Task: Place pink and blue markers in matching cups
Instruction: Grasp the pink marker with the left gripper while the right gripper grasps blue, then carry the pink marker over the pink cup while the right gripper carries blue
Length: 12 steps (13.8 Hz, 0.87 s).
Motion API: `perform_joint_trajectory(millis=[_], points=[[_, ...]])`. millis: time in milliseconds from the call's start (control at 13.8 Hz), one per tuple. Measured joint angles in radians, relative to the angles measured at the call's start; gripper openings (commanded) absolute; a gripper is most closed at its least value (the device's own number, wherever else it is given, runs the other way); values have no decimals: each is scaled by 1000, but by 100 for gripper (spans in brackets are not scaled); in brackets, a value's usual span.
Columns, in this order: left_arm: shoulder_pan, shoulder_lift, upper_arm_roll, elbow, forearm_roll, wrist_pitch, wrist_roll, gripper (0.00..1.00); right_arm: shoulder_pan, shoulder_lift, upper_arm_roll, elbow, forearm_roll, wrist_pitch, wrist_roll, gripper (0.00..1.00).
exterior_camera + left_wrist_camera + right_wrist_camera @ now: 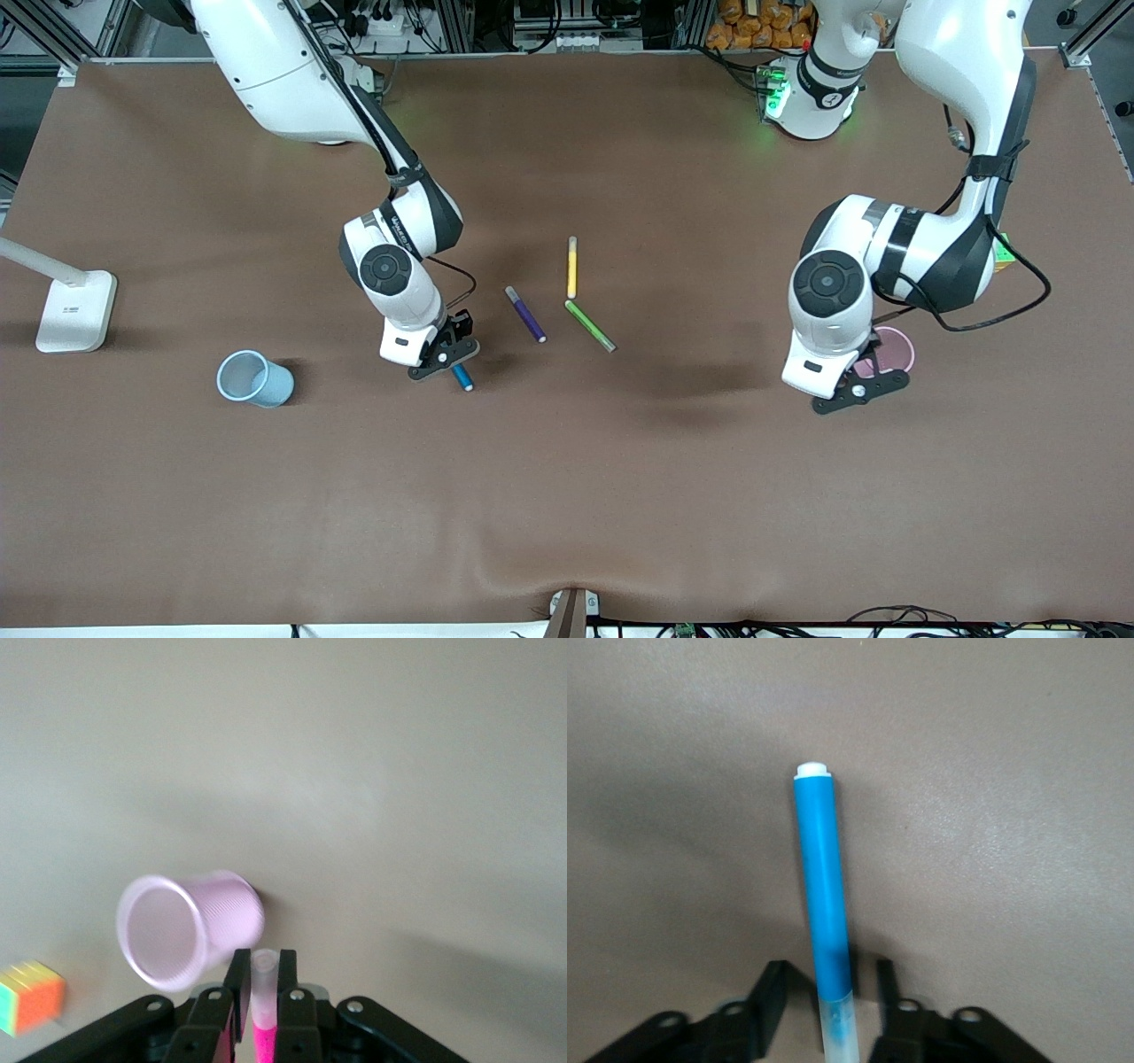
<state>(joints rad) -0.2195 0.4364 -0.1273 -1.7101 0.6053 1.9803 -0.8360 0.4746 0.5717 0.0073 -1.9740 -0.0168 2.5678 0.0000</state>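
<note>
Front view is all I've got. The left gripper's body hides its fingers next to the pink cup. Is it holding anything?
Observer: Yes. The left wrist view shows the left gripper shut on the pink marker, pale cap end pointing out past the fingers.
Operator: Is the marker in the pink cup?
Observer: No. The cap is outside the rim of the pink cup, beside its wall.
Operator: Has the right side got hold of the blue one?
Observer: Not yet. The right wrist view shows the right gripper open, with one finger on each side of the blue marker, which lies flat on the table.
</note>
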Motion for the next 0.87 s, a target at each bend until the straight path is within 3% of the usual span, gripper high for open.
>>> perform_joint_trajectory(millis=[435,870], points=[[37,-12,-1,-1,270,3,-1,0,-3,-52,-15,8,0,-66,5,0],[112,-11,-1,-39,290,98,-7,0,-123,-237,-28,32,-3,-303,-164,0]])
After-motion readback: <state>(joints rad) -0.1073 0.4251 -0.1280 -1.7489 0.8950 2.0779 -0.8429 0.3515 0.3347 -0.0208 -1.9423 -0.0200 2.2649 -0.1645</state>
